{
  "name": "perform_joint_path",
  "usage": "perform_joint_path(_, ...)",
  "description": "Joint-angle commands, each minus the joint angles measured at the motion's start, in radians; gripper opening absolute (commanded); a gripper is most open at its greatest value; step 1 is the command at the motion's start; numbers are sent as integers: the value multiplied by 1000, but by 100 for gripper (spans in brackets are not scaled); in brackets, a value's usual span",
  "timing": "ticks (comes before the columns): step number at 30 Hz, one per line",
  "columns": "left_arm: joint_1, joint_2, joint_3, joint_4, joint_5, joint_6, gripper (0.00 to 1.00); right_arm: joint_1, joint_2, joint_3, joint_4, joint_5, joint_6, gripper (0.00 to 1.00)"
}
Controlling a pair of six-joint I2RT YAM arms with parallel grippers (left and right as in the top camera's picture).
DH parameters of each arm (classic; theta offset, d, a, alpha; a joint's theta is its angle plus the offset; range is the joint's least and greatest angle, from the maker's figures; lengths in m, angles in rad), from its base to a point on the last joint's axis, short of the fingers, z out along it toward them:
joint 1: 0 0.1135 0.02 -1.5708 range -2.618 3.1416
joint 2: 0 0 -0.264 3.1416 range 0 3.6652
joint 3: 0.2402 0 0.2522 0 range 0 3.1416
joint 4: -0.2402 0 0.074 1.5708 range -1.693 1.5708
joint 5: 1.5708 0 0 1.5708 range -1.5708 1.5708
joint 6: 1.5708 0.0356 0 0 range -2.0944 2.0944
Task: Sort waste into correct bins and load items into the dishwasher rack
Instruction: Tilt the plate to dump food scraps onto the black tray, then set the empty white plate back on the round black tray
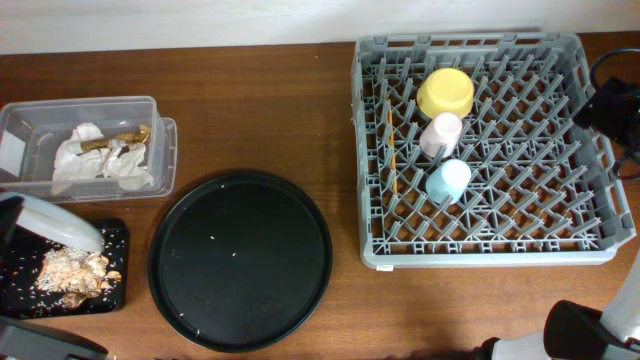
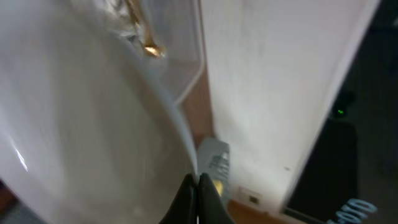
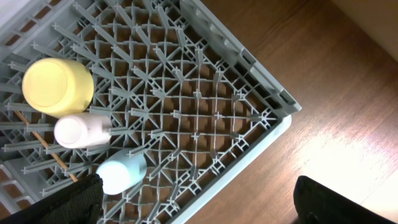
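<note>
My left gripper [image 2: 196, 190] is shut on the rim of the round white plate [image 1: 58, 224]. It holds the plate tilted over the small black tray [image 1: 112, 285], where tan food scraps [image 1: 75, 272] lie. The plate fills the left part of the left wrist view [image 2: 81, 124]. The clear tub [image 1: 160, 150] holds crumpled napkins [image 1: 95, 160] and a gold wrapper [image 1: 118, 140]. The grey rack [image 1: 590, 250] holds the yellow bowl [image 1: 446, 92], pink cup [image 1: 441, 133], blue cup [image 1: 448, 180] and chopsticks [image 1: 392, 175]. My right gripper [image 3: 198, 202] is open and empty above the rack's right side [image 1: 608, 100].
A large round black serving tray [image 1: 240, 260] with a few crumbs lies between the bins and the rack. Brown table wood [image 1: 260, 100] shows behind it. The right arm's base [image 1: 580, 335] is at the front right.
</note>
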Motion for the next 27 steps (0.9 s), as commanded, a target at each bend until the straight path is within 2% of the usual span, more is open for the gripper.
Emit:
perform_joint_path(1, -15, 2, 10, -99, 84, 56, 0, -2, 0, -1, -2, 2, 5, 98)
perform_joint_path(6, -138, -40, 10, -248, 64, 169, 0, -2, 0, -1, -2, 2, 5, 98)
perform_joint_path(13, -341, -248, 10, -365, -195, 170, 0, -2, 0, -1, -2, 2, 5, 98)
perform_joint_path(16, -558, -333, 10, -364, -343, 169, 0, -2, 0, -1, -2, 2, 5, 98)
perform_joint_path(18, -782, -349, 10, -340, -397, 161, 0, -2, 0, -1, -2, 2, 5, 98)
perform_joint_path(23, -1186, -347, -59, -203, -769, -134, 0, -2, 0, -1, -2, 2, 5, 98)
perform_joint_path(25, -1369, -347, -162, -80, -935, -254, 0, -2, 0, -1, -2, 2, 5, 98)
perform_joint_path(27, -1466, -343, -277, 43, -972, -283, 0, -2, 0, -1, -2, 2, 5, 98)
